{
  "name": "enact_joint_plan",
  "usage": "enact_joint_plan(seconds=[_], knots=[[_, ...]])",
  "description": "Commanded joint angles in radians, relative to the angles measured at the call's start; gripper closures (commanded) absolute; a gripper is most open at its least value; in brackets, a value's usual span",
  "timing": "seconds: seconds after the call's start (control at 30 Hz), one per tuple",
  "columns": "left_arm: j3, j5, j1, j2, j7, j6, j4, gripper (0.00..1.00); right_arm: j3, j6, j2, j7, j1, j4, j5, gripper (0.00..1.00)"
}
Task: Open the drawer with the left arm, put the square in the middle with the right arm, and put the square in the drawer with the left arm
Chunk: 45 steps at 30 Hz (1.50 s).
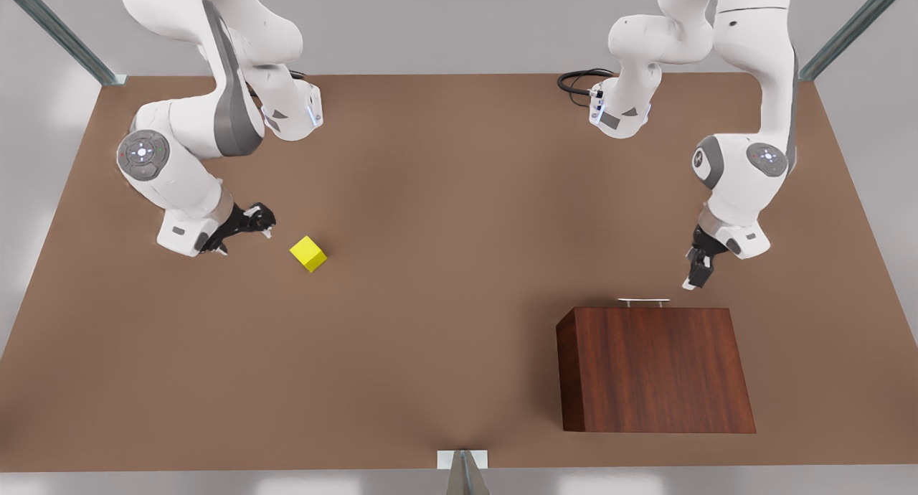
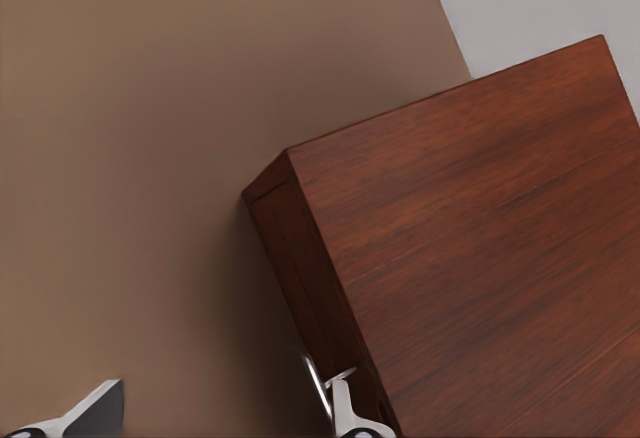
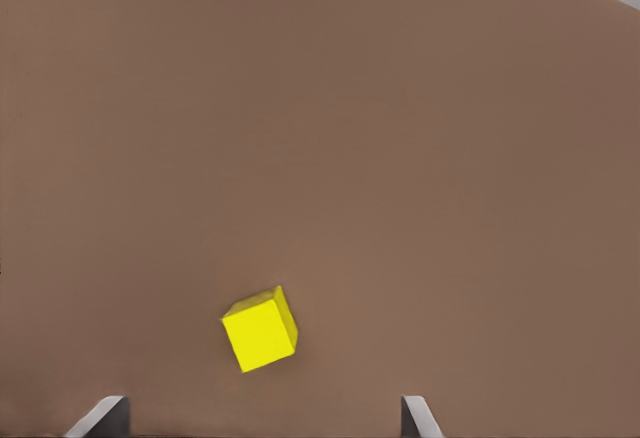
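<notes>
I see a matte brown table [image 1: 445,323] under pale grey walls, carrying one cube [image 1: 308,253], one cabinet [image 1: 652,369] with its drawer shut and handle [image 1: 643,301] out, and two arms. My right gripper [image 1: 247,229] sits just beside the cube on the front view's left, fingers spread and empty. My left gripper [image 1: 697,269] hovers near the handle, open.

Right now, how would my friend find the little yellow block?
Start at the brown table and look to the front view's left, far from the wooden cabinet. The yellow cube lies on the bare tabletop just beside the right pincer. It is the only bright thing there.
</notes>
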<state>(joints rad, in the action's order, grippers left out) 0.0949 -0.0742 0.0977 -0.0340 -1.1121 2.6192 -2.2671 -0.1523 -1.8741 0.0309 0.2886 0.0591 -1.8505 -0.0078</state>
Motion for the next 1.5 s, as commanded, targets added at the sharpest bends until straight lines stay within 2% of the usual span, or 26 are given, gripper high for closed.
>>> enact_joint_plan(seconds=[0.0, 0.07, 0.13, 0.27, 0.33, 0.43, 0.6, 0.97, 1.17, 1.47], knots=[[-0.001, -0.036, 0.033, -0.006, -0.002, 0.001, 0.001, 0.0, -0.004, -0.014, -0.005, 0.012, -0.038, -0.024, -0.001, 0.0], [-0.004, -0.039, 0.036, -0.035, -0.003, 0.021, 0.0, 0.0, -0.009, -0.125, -0.005, 0.086, -0.027, -0.13, -0.001, 0.0], [-0.006, -0.128, 0.04, -0.041, -0.003, 0.11, -0.055, 0.0, -0.05, -0.18, -0.003, 0.132, -0.025, -0.182, -0.001, 0.0], [-0.012, -0.323, 0.042, -0.058, -0.003, 0.177, -0.055, 0.0, -0.05, -0.329, 0.017, 0.267, -0.05, -0.335, -0.001, 0.0], [-0.012, -0.363, 0.042, -0.069, -0.003, 0.185, -0.055, 0.0, -0.049, -0.448, 0.044, 0.27, -0.056, -0.407, -0.001, 0.0], [-0.012, -0.384, 0.048, -0.073, -0.003, 0.189, -0.063, 0.0, -0.049, -0.519, 0.066, 0.27, -0.056, -0.458, -0.001, 0.0], [-0.012, -0.387, 0.063, -0.092, -0.005, 0.191, -0.061, 0.0, -0.049, -0.566, 0.133, 0.291, -0.042, -0.484, -0.009, 0.0], [-0.021, -0.392, 0.1, -0.148, -0.005, 0.249, -0.045, 0.0, -0.049, -0.689, 0.175, 0.31, -0.038, -0.561, -0.009, 0.0], [-0.021, -0.394, 0.106, -0.178, -0.005, 0.263, -0.029, 0.0, -0.05, -0.697, 0.196, 0.31, -0.038, -0.562, -0.009, 0.0], [-0.023, -0.4, 0.108, -0.167, -0.005, 0.246, -0.043, 0.0, -0.05, -0.804, 0.259, 0.31, -0.036, -0.589, -0.009, 0.0]])
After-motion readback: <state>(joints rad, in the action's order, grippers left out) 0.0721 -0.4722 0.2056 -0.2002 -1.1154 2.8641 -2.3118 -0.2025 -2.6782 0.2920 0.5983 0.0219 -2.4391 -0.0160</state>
